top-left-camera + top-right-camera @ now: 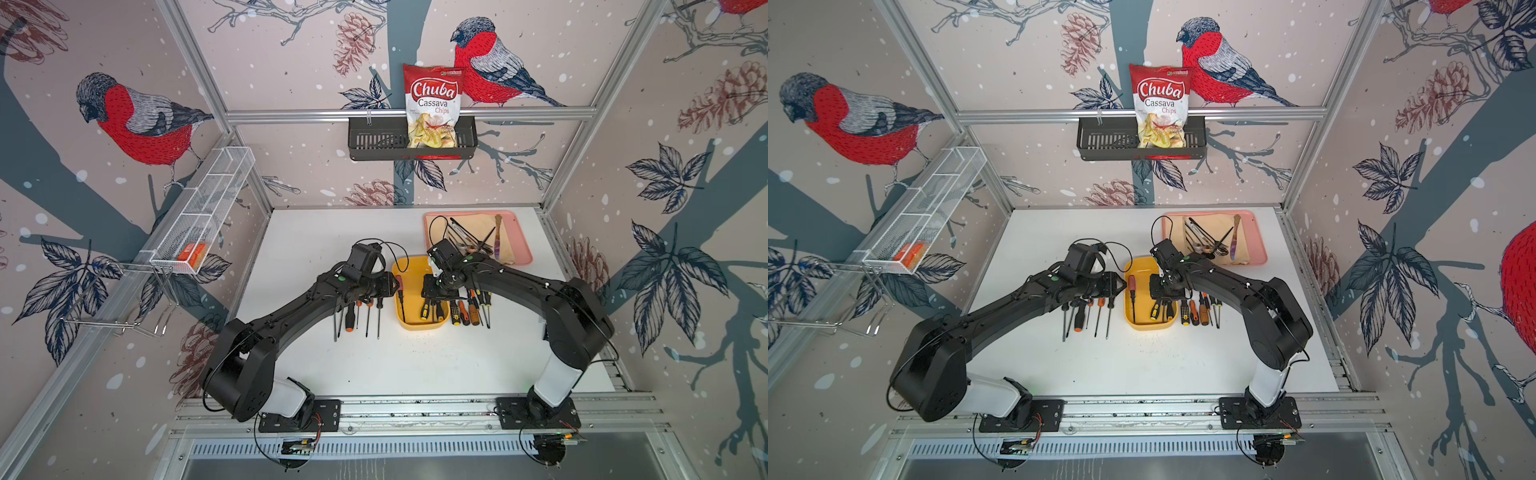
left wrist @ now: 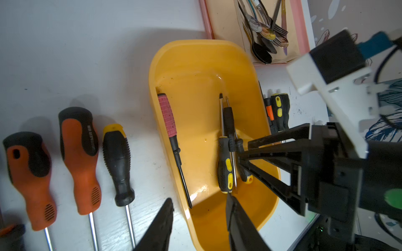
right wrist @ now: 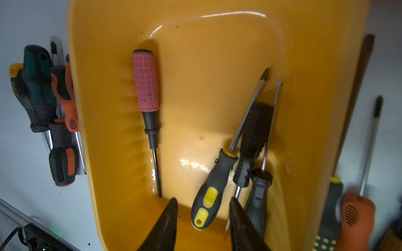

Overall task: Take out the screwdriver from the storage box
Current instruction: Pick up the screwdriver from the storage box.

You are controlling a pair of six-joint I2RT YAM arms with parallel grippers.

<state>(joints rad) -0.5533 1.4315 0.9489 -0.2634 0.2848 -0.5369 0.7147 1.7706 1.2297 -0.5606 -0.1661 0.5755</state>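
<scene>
Storage box (image 1: 411, 270) holds four screwdrivers (image 3: 145, 80), loose screwdrivers (image 2: 80, 160) lying either side; left gripper (image 2: 199, 198) and right gripper (image 3: 203, 198) gape empty.

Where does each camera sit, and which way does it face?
Both top views: high above the robot's base side, looking down and back at the table; left arm and right arm show from base to wrist.
Right wrist: on the right arm, looking down into the storage box; only the right gripper tips show.
Left wrist: beside the box, looking across it; left gripper tips, plus the right gripper.
Shared: both wrist views show the pink-handled screwdriver.
</scene>
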